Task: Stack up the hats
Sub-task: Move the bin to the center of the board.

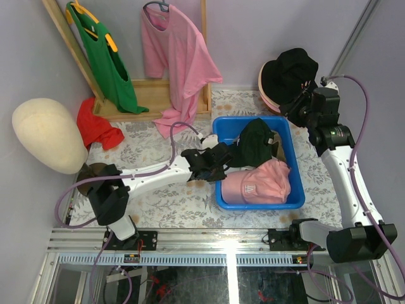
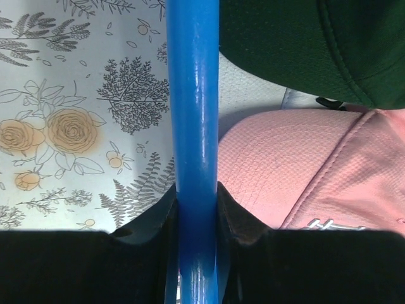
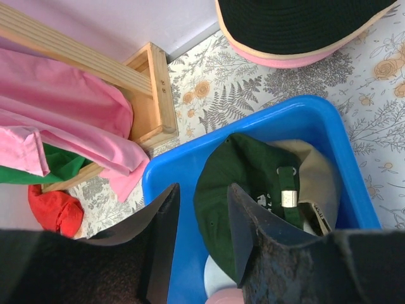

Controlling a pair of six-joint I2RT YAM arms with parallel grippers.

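Green cap point(image 3: 247, 171): in bin point(image 3: 316, 120), directly below right gripper point(image 3: 201, 196) | right gripper: spread, empty | left gripper point(image 2: 197, 209): clamped on bin rim.

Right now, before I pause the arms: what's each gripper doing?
Left gripper: shut on the blue bin rim.
Right gripper: open, holding nothing.

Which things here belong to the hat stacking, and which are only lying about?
Job: black bucket hat, pink bucket hat under it, green cap, pink cap, tan cap.
Lying about: pink T-shirt, green T-shirt, mannequin head, red cloth, wooden rack, blue bin (only holds caps).
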